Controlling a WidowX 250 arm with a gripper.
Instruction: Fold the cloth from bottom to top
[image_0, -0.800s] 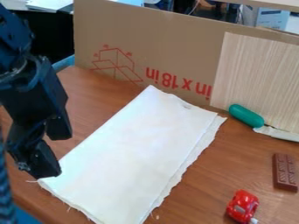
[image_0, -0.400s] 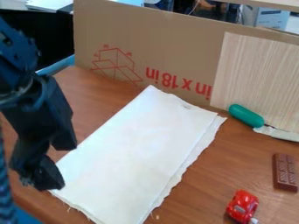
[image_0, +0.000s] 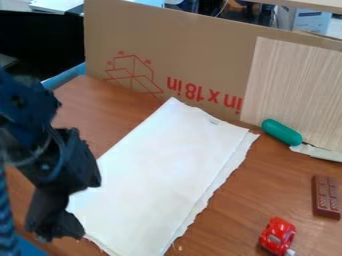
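red toy car (image_0: 277, 235) — near chocolate bar (image_0: 326, 196) | green-handled utensil (image_0: 282, 132) | cardboard panel (image_0: 194, 45) — upright

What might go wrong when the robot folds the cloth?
The tool is right at a near corner of the cloth, so it might miss the edge or let it slip. Another layer peeks out along one long side, so the layers could slide apart and make a messy fold. The cloth lies flat and loose on the table, so a pull might drag the whole thing along.
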